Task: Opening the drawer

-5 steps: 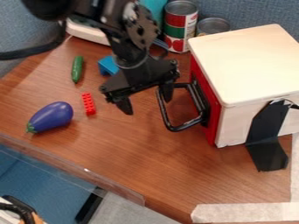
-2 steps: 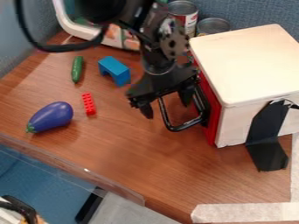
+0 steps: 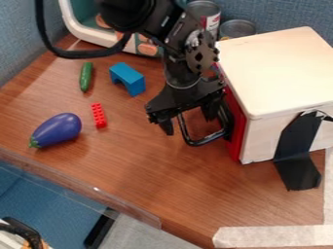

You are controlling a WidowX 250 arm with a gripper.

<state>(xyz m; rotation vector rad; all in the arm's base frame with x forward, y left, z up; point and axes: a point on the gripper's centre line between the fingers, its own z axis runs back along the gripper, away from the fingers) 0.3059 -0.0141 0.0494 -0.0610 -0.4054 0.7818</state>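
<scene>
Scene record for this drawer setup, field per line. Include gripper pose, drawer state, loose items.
gripper: at the handle, fingers apart
handle: black loop, its outer bar seemingly between the fingers
gripper position: black gripper, in front of the red drawer front
drawer: red front flush with the box, looks closed
loose items: eggplant, cucumber, red brick, blue block
behind: two cans

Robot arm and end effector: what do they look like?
The arm is black, with a rounded housing high up and a perforated dark plate at a joint. A black cable loops beside it. The end effector is black and angular, with two short dark fingers.
</scene>
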